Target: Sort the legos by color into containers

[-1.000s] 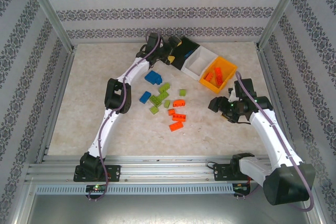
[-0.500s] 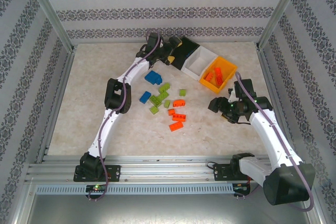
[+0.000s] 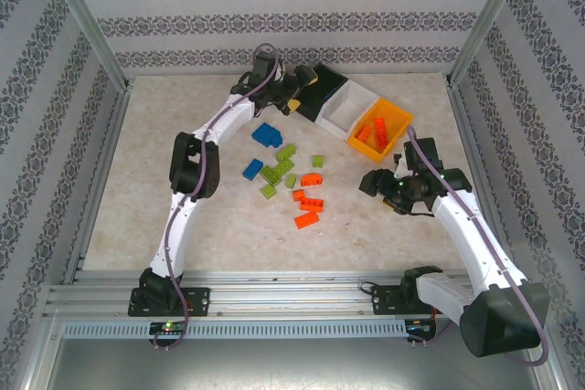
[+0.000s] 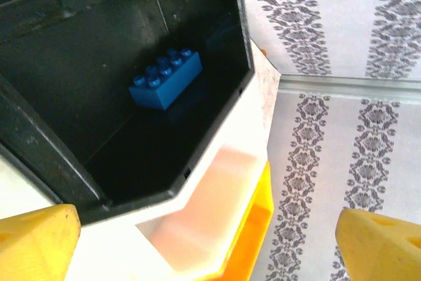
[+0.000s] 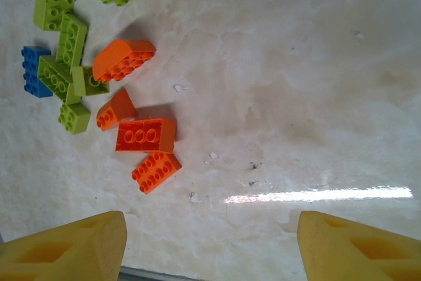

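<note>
The left pincer (image 3: pixel 304 89) is stretched out to the far end of the pale marbled tabletop (image 3: pixel 164 162). Its yellow fingertips (image 4: pixel 36 245) are spread wide with nothing between them. Straight ahead of it gapes the black open-front plastic bin (image 4: pixel 66 64). Inside, toward the back, one blue studded plastic brick (image 4: pixel 164 78) lies on its own, well apart from the fingers. Joined to the black bin, and sitting between the spread tips in the wrist view, is the white plastic bin (image 4: pixel 220 176). Past that comes the orange-yellow plastic bin (image 4: pixel 253 228), which holds a few orange bricks (image 3: pixel 375 130).

The right pincer (image 5: pixel 210 248) hovers over bare table, jaws parted wide and gripping nothing. The loose bricks lie ahead of it and off to its left. Four orange studded bricks (image 5: pixel 146 135) are closest, then a cluster of lime green bricks (image 5: pixel 71 41), with blue bricks (image 5: pixel 31 70) at the far edge. None of them touches either finger.
</note>
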You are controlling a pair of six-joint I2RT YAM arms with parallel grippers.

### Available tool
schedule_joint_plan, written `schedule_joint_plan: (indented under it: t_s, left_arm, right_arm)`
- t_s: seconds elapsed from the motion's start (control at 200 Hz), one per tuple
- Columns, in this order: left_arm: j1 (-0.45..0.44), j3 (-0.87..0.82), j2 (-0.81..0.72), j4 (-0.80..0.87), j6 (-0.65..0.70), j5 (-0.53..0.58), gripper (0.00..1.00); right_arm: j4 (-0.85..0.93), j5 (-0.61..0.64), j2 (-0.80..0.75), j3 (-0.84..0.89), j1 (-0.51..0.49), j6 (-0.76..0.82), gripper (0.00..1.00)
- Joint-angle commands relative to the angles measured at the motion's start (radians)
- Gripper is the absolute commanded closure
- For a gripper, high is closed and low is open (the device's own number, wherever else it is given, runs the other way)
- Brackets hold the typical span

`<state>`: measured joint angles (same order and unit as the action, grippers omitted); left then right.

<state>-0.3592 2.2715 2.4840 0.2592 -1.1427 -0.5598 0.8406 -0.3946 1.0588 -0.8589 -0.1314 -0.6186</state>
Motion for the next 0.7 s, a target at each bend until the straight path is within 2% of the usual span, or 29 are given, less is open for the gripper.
schedule_joint_plan:
  t_s: [0.0, 0.205, 0.395, 0.495, 0.699]
  left_arm:
    - [-0.006, -0.057, -0.107, 0.043, 0.104, -0.02, 0.0]
    - [-0.002, -0.176, -0.254, 0.19, 0.27, 0.036, 0.0]
    - [0.006, -0.205, -0.358, 0.562, 0.443, 0.263, 0.0]
    - [0.008, -0.216, -0.377, 0.696, 0.516, 0.333, 0.0]
    - [0.005, -0.291, -0.395, 0.816, 0.615, 0.395, 0.02]
  right_arm:
    - [-0.031, -0.013, 0.018, 0.009, -0.028, -0.027, 0.3]
    - [-0.074, -0.015, 0.097, -0.02, -0.091, -0.035, 0.3]
    - [-0.102, -0.017, 0.188, -0.062, -0.153, -0.032, 0.3]
    - [-0.115, -0.02, 0.227, -0.08, -0.177, -0.031, 0.3]
    - [-0.116, -0.02, 0.268, -0.103, -0.203, -0.023, 0.3]
